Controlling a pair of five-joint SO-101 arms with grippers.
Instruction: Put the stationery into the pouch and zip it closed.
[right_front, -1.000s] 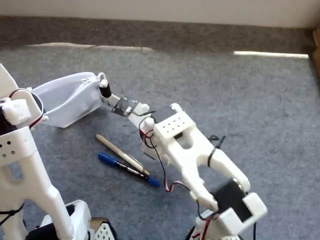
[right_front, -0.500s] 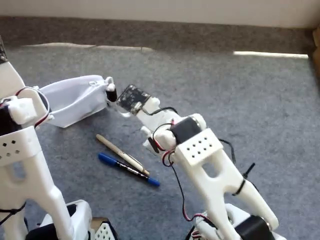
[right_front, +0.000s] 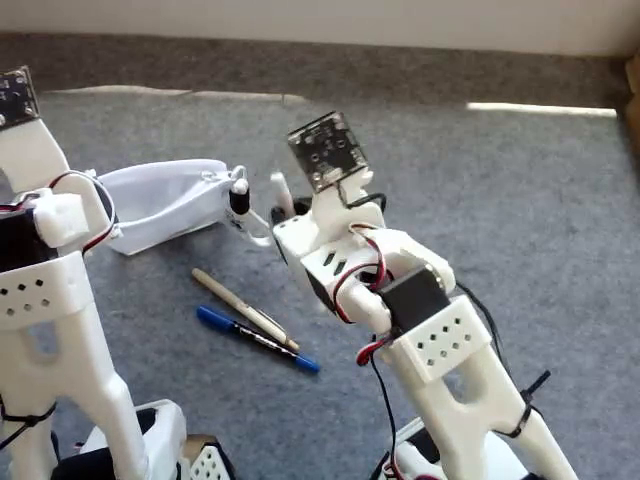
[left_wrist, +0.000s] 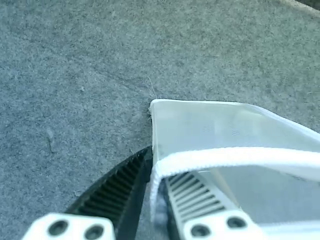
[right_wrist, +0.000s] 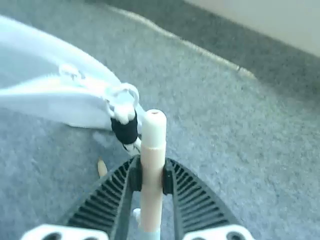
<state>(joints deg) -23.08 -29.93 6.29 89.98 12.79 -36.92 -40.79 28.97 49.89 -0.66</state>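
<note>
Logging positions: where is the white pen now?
In the right wrist view, the white pen is clamped in the right pincer, beside the pouch's zipper pull.

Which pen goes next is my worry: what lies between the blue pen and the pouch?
The beige pen lies between the blue pen and the pouch, as the high view shows.

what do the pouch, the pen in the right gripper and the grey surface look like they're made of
The pouch: thin, milky, see-through sheet, probably soft plastic; its edge band looks woven, likely zip tape.
The pen: smooth cream barrel with a mild sheen, probably plastic.
The grey surface: matte and fuzzy with loose fibres, likely felt or low-pile carpet.
</note>
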